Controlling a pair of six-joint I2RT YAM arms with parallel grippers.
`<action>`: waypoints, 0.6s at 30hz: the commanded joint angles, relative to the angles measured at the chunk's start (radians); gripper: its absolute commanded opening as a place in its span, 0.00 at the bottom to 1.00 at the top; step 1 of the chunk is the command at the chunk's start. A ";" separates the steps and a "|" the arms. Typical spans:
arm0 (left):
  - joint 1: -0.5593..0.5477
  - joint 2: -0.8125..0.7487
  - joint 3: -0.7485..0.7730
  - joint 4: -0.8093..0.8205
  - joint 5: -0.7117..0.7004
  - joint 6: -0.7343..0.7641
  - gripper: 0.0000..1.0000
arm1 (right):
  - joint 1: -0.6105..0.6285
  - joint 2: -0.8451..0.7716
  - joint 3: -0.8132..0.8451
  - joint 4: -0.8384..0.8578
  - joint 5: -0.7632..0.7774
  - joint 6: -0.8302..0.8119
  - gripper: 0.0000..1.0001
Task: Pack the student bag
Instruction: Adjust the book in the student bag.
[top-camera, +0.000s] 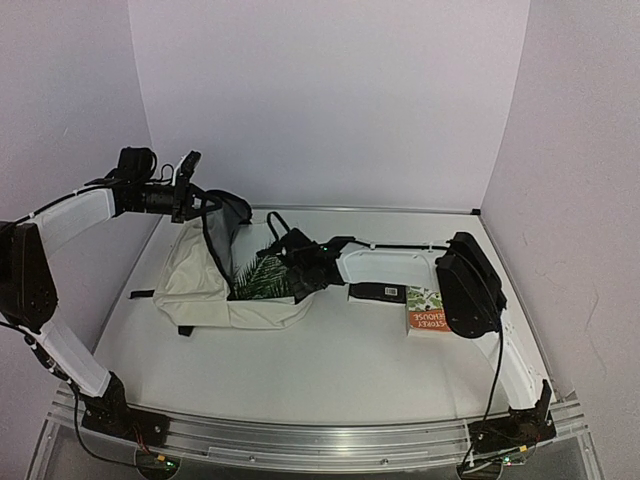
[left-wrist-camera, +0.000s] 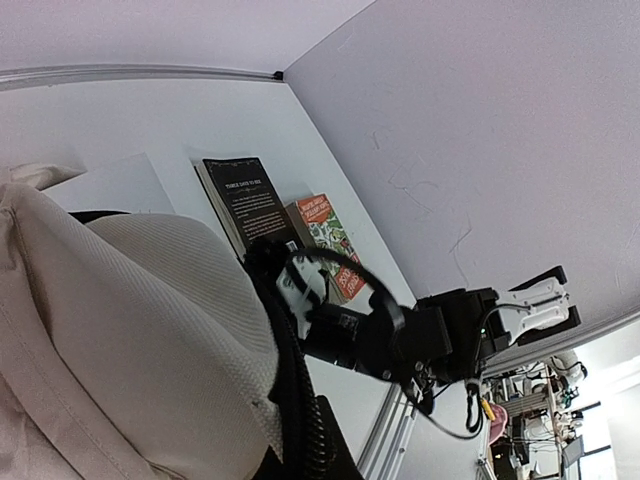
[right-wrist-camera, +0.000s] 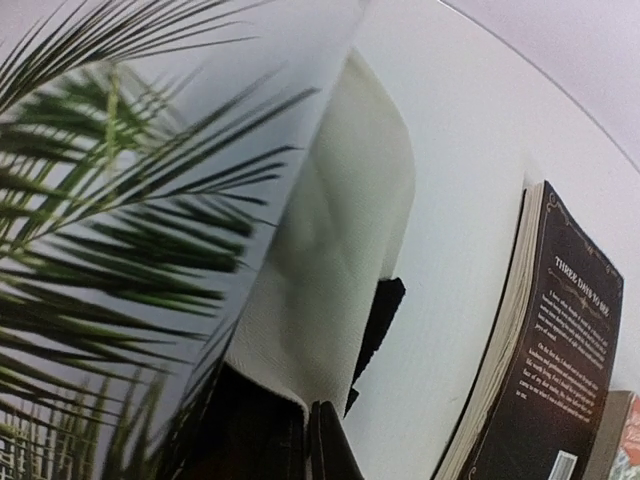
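One cream student bag, dark-lined mouth pinched up by left end effector; right end effector pressed together.

White table, three items lying on it.
Bag left of centre, lying on its side; black book near its right end, apart from it; orange book just beside the black book, further right.

Soft, even light, purplish tint on the walls — barely any shadows. Palm-leaf cover is a blur right against the right wrist lens; the student bag looks soft too.
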 joint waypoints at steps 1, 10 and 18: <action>0.025 -0.116 0.053 0.022 0.050 0.033 0.00 | -0.161 -0.195 -0.061 0.243 -0.137 0.164 0.00; 0.050 -0.175 0.099 0.028 0.037 0.047 0.00 | -0.238 -0.389 -0.161 0.524 -0.501 0.184 0.00; 0.051 -0.115 0.171 0.016 0.004 -0.023 0.00 | -0.172 -0.607 -0.383 0.617 -0.544 0.030 0.00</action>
